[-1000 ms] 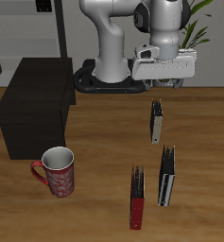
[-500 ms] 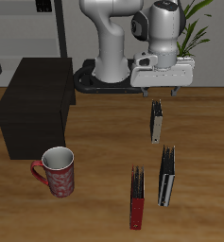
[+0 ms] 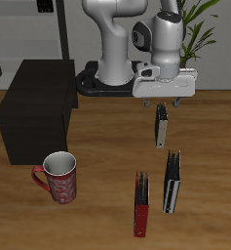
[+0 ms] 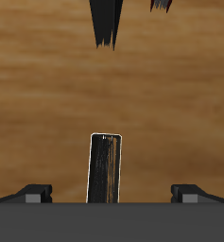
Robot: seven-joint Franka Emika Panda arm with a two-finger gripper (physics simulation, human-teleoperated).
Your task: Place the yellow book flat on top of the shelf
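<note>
The yellow book (image 3: pixel 161 126) stands upright on its edge on the table, thin, with tan covers and a dark edge. My gripper (image 3: pixel 164 101) hangs just above it, open and empty. In the wrist view the yellow book (image 4: pixel 104 168) sits between my two spread fingertips (image 4: pixel 34 192), and my gripper (image 4: pixel 112 191) is not touching it. The shelf (image 3: pixel 34 105) is a large dark boxy block with a flat top, away from the gripper near the table's side edge.
A red patterned mug (image 3: pixel 58 178) stands in front of the shelf. A red book (image 3: pixel 140 203) and a black-and-white book (image 3: pixel 172 181) stand upright near the table's front edge. A grey rack (image 3: pixel 51 29) and a plant (image 3: pixel 200 31) are at the back.
My gripper has come down and shifted sideways until it hangs right over the yellow book. The books, mug and shelf have not moved.
</note>
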